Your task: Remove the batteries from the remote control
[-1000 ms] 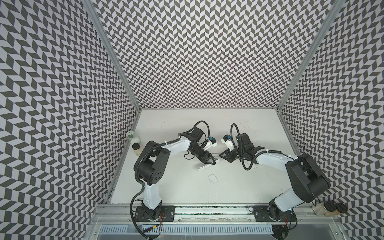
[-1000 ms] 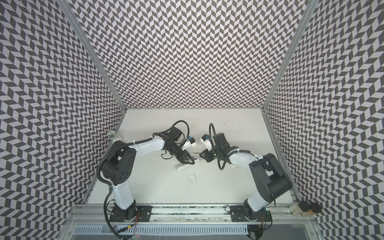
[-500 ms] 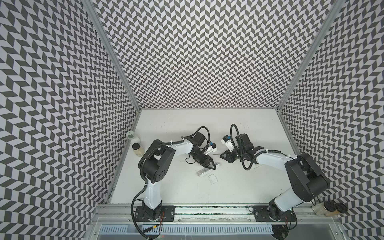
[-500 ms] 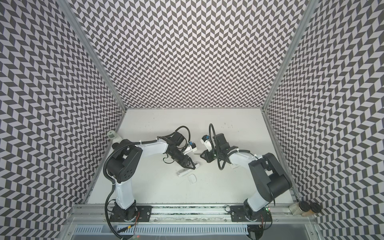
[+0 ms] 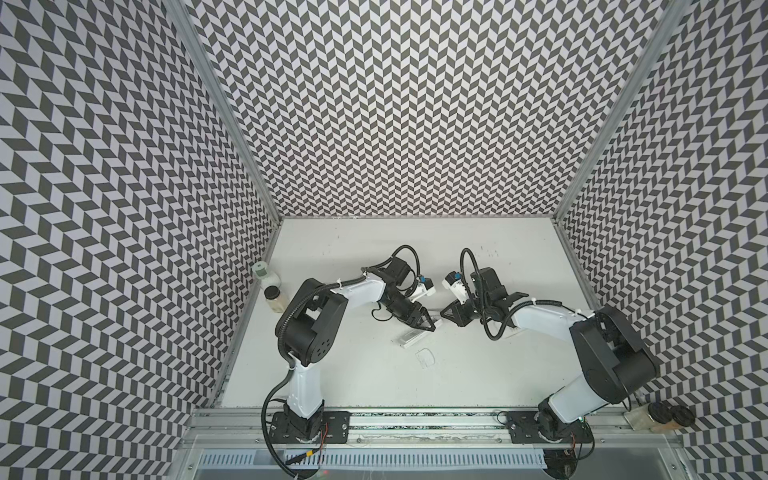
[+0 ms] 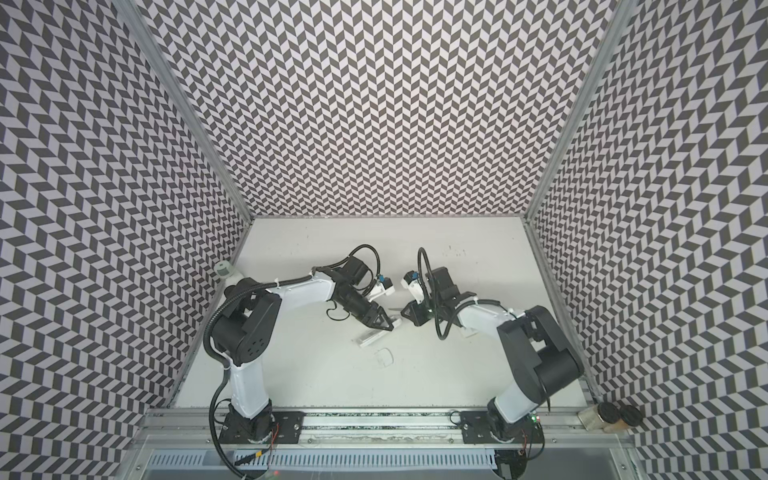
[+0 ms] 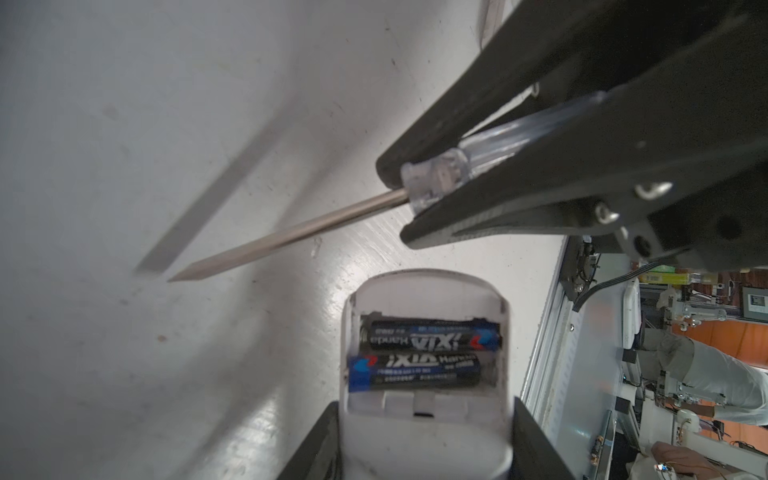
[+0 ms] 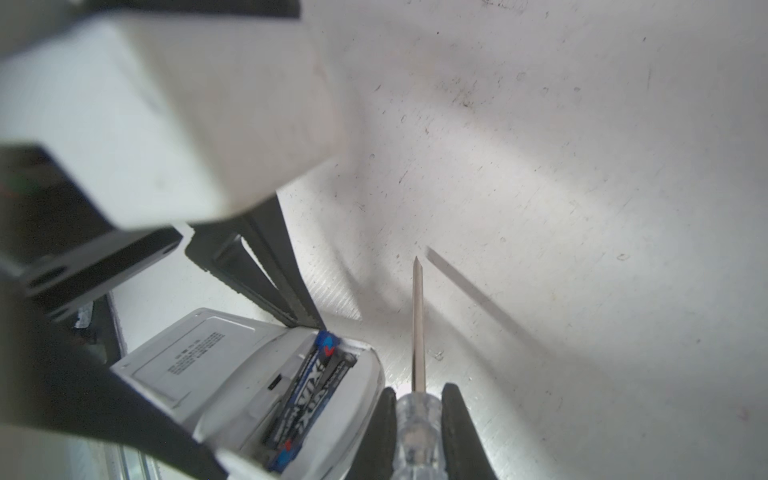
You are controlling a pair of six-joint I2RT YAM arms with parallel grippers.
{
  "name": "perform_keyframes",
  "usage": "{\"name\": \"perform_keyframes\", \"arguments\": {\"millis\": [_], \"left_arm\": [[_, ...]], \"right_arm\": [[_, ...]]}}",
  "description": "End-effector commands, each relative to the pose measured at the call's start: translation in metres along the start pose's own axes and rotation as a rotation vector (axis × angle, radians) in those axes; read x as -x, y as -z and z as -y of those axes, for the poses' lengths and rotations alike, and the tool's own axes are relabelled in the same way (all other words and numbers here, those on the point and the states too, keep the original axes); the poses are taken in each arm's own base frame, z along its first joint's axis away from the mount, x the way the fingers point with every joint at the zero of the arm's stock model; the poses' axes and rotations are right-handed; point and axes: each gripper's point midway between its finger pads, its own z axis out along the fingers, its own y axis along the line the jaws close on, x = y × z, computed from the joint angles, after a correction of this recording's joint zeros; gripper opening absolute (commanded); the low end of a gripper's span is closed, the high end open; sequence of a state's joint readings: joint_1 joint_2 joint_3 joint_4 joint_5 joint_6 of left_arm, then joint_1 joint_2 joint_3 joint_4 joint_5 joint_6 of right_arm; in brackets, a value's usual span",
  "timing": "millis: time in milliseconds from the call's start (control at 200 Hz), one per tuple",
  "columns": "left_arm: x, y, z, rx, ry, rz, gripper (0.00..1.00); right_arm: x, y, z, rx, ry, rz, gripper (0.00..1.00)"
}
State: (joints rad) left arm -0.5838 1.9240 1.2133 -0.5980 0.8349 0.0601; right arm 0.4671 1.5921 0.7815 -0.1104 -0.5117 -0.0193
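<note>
My left gripper point(image 7: 424, 415) is shut across a white remote control point(image 7: 424, 440), one finger on each long side. The remote's back is open, and two black batteries point(image 7: 430, 338) point(image 7: 415, 372) lie side by side in the compartment. In both top views the remote point(image 5: 409, 337) point(image 6: 365, 337) sits low over the middle of the table under the left gripper point(image 5: 428, 326) point(image 6: 384, 326). My right gripper point(image 8: 417, 399) point(image 5: 444, 312) is shut on a clear-handled screwdriver point(image 8: 417, 324). Its metal tip point(image 7: 178, 276) points past the remote's battery end, beside it, touching neither the remote nor the batteries point(image 8: 316, 386).
A clear battery cover point(image 5: 424, 357) point(image 6: 383, 357) lies on the table just in front of the remote. Two small jars point(image 5: 262, 272) point(image 5: 274, 297) stand against the left wall. Two more jars point(image 5: 660, 415) sit outside the front right corner. Patterned walls close three sides.
The left arm has shifted its elbow slightly to the right and turned its gripper, with the remote, a little, almost on the spot. The right arm and screwdriver have stayed put.
</note>
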Motion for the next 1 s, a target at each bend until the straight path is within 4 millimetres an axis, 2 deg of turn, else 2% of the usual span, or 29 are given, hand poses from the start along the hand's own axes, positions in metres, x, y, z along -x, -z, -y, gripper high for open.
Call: {"name": "perform_keyframes", "arguments": {"millis": [0, 65, 95, 165, 190, 230, 250, 270, 340, 370, 461, 556, 621, 671, 736, 786, 821, 901, 956, 991], "left_arm": [[-0.007, 0.002, -0.005, -0.029, 0.074, 0.006, 0.0], [0.009, 0.019, 0.034, -0.183, 0.006, 0.047, 0.0], [0.011, 0.018, 0.035, -0.177, -0.021, 0.047, 0.0], [-0.003, 0.005, 0.012, -0.16, 0.096, 0.031, 0.0], [-0.003, 0.01, 0.018, -0.221, 0.123, 0.042, 0.0], [0.008, 0.029, 0.047, -0.372, 0.095, 0.087, 0.0], [0.012, 0.034, 0.052, -0.389, 0.064, 0.107, 0.0], [0.013, 0.033, 0.047, -0.343, 0.039, 0.109, 0.0], [-0.006, 0.003, -0.02, 0.052, 0.045, 0.027, 0.0], [-0.01, 0.003, -0.032, 0.1, 0.095, 0.026, 0.0], [0.01, 0.021, 0.001, -0.107, 0.144, 0.11, 0.0], [0.015, 0.02, -0.001, -0.223, 0.258, 0.139, 0.0], [0.025, 0.031, 0.004, -0.331, 0.306, 0.175, 0.0], [0.036, 0.039, -0.002, -0.332, 0.33, 0.213, 0.0], [0.044, 0.047, -0.031, -0.223, 0.393, 0.262, 0.0], [0.047, 0.056, -0.041, -0.235, 0.456, 0.298, 0.0], [0.045, 0.058, -0.043, -0.29, 0.522, 0.317, 0.0], [0.029, 0.051, -0.025, -0.521, 0.624, 0.268, 0.0], [0.026, 0.045, -0.023, -0.527, 0.604, 0.253, 0.0], [0.031, 0.042, -0.025, -0.491, 0.577, 0.235, 0.0]], "right_arm": [[0.017, 0.005, -0.002, -0.005, 0.037, 0.046, 0.0], [0.017, 0.006, -0.003, -0.005, 0.042, 0.045, 0.0], [0.017, 0.005, -0.002, -0.008, 0.041, 0.042, 0.0], [0.016, 0.005, -0.002, -0.009, 0.035, 0.042, 0.0], [0.016, 0.005, -0.002, -0.006, 0.036, 0.04, 0.0], [0.018, 0.006, -0.004, -0.003, 0.038, 0.045, 0.0], [0.018, 0.007, -0.004, -0.003, 0.039, 0.047, 0.0], [0.017, 0.007, -0.003, -0.008, 0.039, 0.048, 0.0], [0.014, 0.007, 0.0, -0.023, 0.04, 0.042, 0.0], [0.013, 0.006, 0.001, -0.023, 0.036, 0.035, 0.0], [0.016, 0.009, -0.003, -0.008, 0.038, 0.047, 0.0], [0.012, 0.007, 0.001, -0.028, 0.035, 0.034, 0.0], [0.012, 0.008, 0.001, -0.026, 0.033, 0.024, 0.0], [0.015, 0.01, -0.001, -0.024, 0.036, 0.037, 0.0], [0.014, 0.011, 0.001, -0.04, 0.036, 0.041, 0.0], [0.012, 0.01, 0.003, -0.045, 0.034, 0.028, 0.0], [0.011, 0.009, 0.004, -0.043, 0.031, 0.019, 0.0], [0.013, 0.008, 0.002, -0.03, 0.023, 0.027, 0.0], [0.016, 0.009, 0.0, -0.023, 0.022, 0.038, 0.0], [0.016, 0.008, 0.001, -0.025, 0.023, 0.036, 0.0]]}}
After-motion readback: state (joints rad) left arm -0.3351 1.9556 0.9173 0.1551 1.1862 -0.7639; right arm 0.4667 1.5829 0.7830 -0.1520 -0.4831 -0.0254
